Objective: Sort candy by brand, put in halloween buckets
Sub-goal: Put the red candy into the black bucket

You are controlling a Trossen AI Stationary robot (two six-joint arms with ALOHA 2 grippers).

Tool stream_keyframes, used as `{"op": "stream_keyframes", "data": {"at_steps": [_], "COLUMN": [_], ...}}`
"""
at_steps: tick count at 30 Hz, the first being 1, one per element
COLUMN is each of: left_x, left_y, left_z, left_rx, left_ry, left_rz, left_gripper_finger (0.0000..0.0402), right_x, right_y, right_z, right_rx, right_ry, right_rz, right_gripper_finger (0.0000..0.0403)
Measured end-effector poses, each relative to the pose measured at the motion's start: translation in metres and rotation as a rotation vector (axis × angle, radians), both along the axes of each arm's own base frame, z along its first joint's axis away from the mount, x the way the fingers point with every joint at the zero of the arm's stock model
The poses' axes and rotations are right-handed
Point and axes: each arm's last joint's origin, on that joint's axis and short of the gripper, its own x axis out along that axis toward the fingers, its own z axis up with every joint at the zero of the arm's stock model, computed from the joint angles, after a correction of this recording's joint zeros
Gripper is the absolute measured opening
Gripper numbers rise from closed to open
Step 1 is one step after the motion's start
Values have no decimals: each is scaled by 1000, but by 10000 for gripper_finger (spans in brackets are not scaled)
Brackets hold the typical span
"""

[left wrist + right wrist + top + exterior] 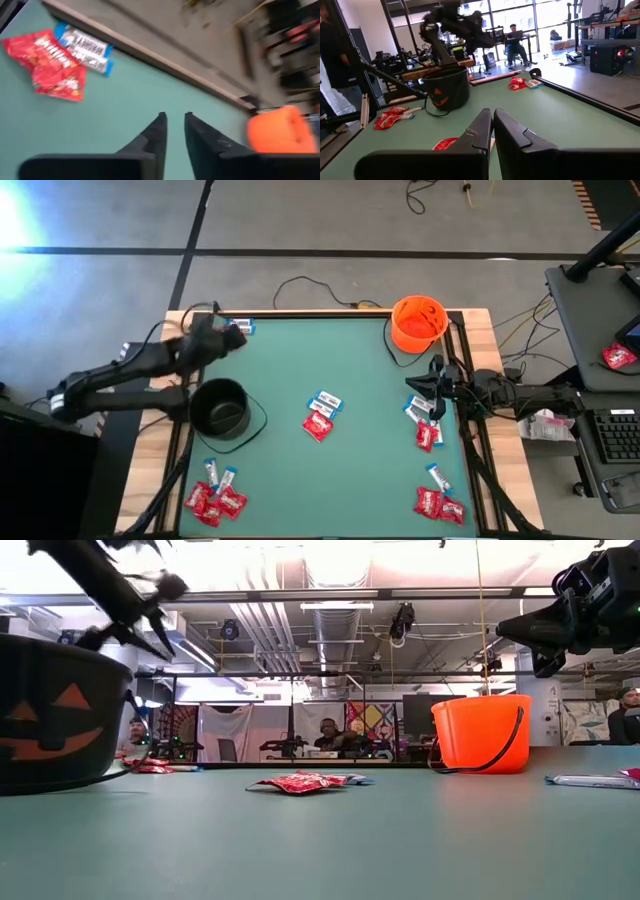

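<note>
High view: my left hand [232,338] sits near the worktop's far-left corner, above the black bucket [219,408]; the orange bucket [418,322] is at the far-right corner. Candy [321,416] is mid-worktop, with more clusters near both front corners. My right hand [415,384] sits by the right edge – fingers shut, empty.

Left wrist view: my fingers [154,136] are slightly parted – holding nothing. Two red packets [49,61] and two white-and-blue bars [85,47] lie at the far edge.

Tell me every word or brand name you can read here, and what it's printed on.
None reads clearly.
Shiny red candy packets: white lettering, blurred.
Slim white-and-blue candy bars: dark lettering, blurred.
Black plastic bucket: orange pumpkin face, no words.
Bright orange plastic bucket: nothing written.
</note>
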Motion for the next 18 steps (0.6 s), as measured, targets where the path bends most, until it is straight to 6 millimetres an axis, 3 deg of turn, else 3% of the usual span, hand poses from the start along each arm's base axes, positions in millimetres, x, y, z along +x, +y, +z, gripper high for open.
{"op": "stream_keyframes", "data": {"at_steps": [5,9,18], "left_x": [10,21,35], "left_y": [46,73,117], "left_z": [-12,-19,-41], "left_rx": [-229,-274,-388], "left_ry": [76,207,463], "left_rz": [-16,0,159], "left_gripper_finger": [140,187,210], "right_x": [0,0,0], "right_y": [0,0,0], "right_z": [0,0,0], "right_rx": [0,0,0], "right_ry": [0,0,0], "right_rz": [0,0,0], "right_gripper_finger": [13,13,13]}}
